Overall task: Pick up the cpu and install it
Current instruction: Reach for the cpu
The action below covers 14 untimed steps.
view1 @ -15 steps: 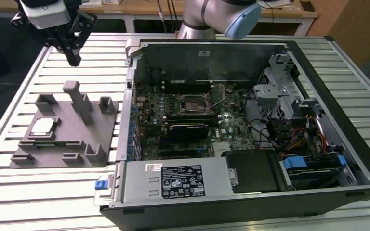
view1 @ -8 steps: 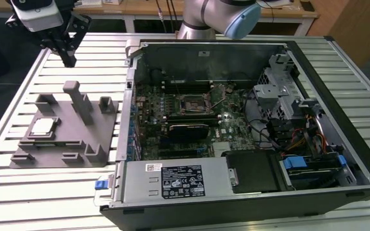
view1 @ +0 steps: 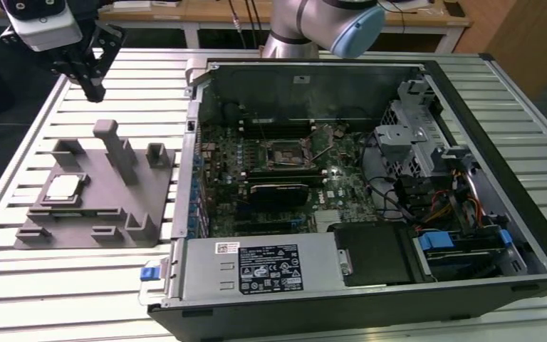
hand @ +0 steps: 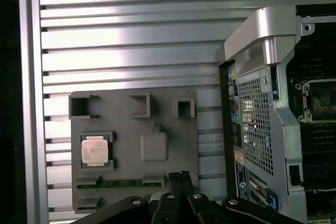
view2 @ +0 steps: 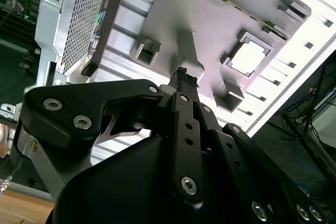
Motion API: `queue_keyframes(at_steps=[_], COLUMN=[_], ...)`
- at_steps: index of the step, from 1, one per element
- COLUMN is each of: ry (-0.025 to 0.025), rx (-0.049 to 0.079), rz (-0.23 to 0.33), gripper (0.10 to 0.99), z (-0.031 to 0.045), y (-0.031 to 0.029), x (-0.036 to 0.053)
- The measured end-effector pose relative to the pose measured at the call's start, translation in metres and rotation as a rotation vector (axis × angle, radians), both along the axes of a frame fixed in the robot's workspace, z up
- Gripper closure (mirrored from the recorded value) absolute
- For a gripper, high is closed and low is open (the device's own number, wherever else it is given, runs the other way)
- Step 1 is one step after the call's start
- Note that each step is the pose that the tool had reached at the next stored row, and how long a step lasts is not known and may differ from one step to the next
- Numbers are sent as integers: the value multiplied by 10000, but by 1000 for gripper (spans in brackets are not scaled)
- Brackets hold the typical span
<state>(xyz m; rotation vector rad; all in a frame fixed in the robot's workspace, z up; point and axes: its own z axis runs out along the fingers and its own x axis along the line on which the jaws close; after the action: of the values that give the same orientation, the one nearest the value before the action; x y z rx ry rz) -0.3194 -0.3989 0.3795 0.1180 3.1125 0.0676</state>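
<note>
All clock directions below are read in the exterior view.

At the exterior view's left we find the black gripper (view1: pixel 93 91). It hangs above the slatted aluminium tabletop (view1: pixel 26 285), at 12 o'clock of the grey moulded plastic fixture (view1: pixel 112 196). In both wrist views the gripper (view2: pixel 182 73) (hand: pixel 181 174) shows its jaws closed tip to tip, with nothing held between them.

The small flat square cpu (view1: pixel 63 187) with a pale silvery metal top lies flat, top up, in a square pocket on the 9 o'clock side of the fixture. Both wrist views confirm the cpu (view2: pixel 248 56) (hand: pixel 95 150) seated in that pocket of the fixture (view2: pixel 173 9) (hand: pixel 126 169). The gripper is well apart from the cpu and touches neither it nor the fixture.

Just beside the fixture, at its 3 o'clock, we find the open black steel computer case (view1: pixel 350 317) lying on its side on the tabletop. Inside the case:
- A silver power supply box (view1: pixel 254 267) sits at 7 o'clock.
- The black square socket frame (view1: pixel 286 152) with a metal rim sits near the centre, on the green motherboard (view1: pixel 345 189).
- A grey metal drive cage (view1: pixel 416 135) sits at 3 o'clock.

The grey robot arm (view1: pixel 321 25) with a blue joint cap stands at 12 o'clock of the case.
</note>
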Motion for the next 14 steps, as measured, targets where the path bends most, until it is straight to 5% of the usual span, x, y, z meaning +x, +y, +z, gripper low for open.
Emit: queue_keyframes(at_steps=[14], ry=[1], rx=[0], rz=[-1], gripper=[980], z=[-106], y=[0], x=[-194])
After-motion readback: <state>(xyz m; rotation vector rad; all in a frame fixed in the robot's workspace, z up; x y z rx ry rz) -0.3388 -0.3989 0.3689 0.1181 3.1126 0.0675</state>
